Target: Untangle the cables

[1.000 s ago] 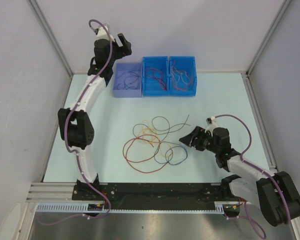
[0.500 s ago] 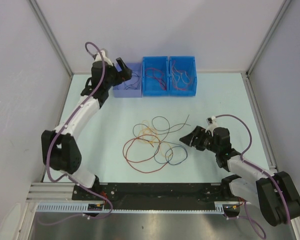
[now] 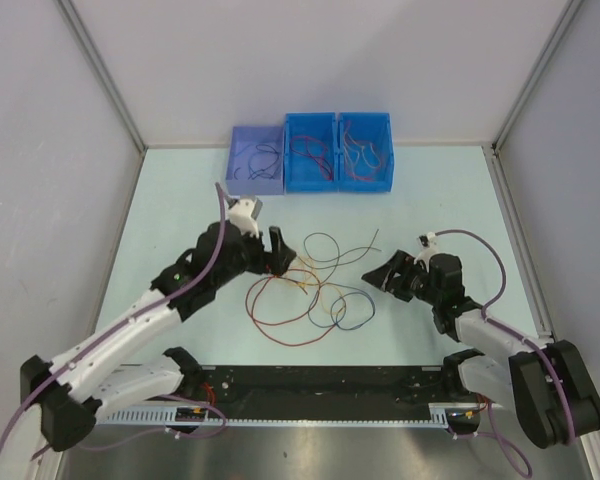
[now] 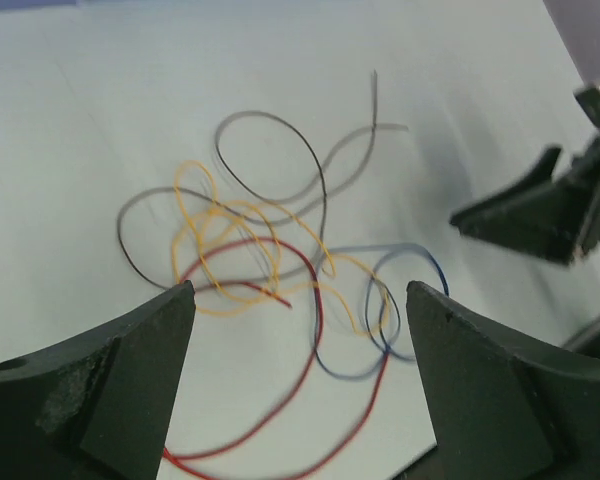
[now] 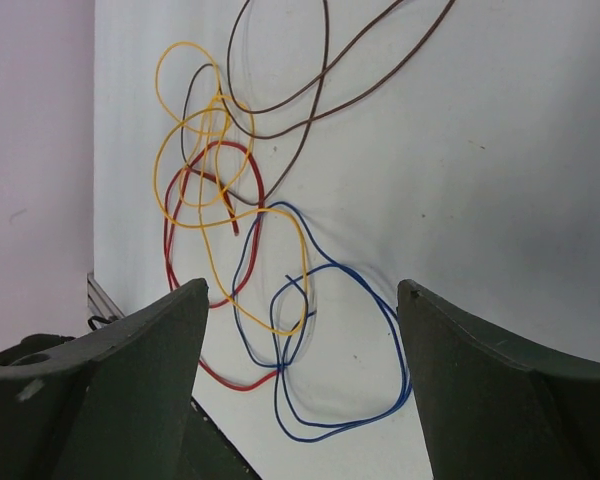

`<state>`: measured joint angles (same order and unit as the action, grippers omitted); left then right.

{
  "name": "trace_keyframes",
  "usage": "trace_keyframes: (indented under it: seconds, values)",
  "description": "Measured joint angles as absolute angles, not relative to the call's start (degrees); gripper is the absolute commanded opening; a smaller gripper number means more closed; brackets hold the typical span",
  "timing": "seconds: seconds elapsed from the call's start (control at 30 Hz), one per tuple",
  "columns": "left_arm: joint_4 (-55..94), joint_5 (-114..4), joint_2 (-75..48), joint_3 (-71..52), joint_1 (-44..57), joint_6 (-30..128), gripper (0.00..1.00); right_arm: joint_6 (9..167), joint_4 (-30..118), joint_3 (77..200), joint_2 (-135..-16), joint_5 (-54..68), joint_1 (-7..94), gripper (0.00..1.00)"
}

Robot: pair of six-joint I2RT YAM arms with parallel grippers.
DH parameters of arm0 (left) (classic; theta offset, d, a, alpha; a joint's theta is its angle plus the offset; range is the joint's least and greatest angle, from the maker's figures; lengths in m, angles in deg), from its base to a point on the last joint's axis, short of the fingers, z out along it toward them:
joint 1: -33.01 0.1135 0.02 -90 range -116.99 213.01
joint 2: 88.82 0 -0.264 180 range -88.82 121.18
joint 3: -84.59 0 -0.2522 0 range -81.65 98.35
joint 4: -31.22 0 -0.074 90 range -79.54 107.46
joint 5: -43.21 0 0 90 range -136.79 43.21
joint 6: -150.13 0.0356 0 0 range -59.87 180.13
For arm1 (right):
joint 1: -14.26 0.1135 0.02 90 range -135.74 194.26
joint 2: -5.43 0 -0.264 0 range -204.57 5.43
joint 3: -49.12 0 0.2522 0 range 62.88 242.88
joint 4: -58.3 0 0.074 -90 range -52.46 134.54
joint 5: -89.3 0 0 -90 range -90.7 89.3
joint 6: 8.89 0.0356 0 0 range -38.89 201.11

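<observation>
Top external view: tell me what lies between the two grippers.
The loose tangle of cables lies on the table between the left gripper and the right gripper. The top external view shows it plainly.

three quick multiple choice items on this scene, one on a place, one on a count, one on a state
1. The table tangle lies: A between left gripper and right gripper; B against the left wall; C on the near rail.
2. Bins at the far edge: A two; B three; C five.
3. Left gripper is: A open; B shut on a cable; C out of view.
Key: A, a gripper on each side; B, one purple, two blue; A, fingers wide apart.
</observation>
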<state>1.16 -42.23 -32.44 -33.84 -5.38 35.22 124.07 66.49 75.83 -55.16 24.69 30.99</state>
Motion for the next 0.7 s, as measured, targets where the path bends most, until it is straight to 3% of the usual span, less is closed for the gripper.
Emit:
trace_keyframes:
  seconds: [0.17,0.3,0.7]
  values:
    - [-0.58,-42.17,-40.92,-39.76,-12.34,35.09,0.77,124.99,66.87,75.44,-56.54,25.80,29.20,0.81]
    - [0.88,-43.48,-40.46,-40.96,-16.55,35.18,0.71,126.36,67.28,74.39,-56.37,25.98,27.45,0.82]
    - [7.07,-46.91,-15.52,-34.75,-28.75,40.25,0.66,131.06,67.52,69.05,-49.29,24.84,20.74,0.83]
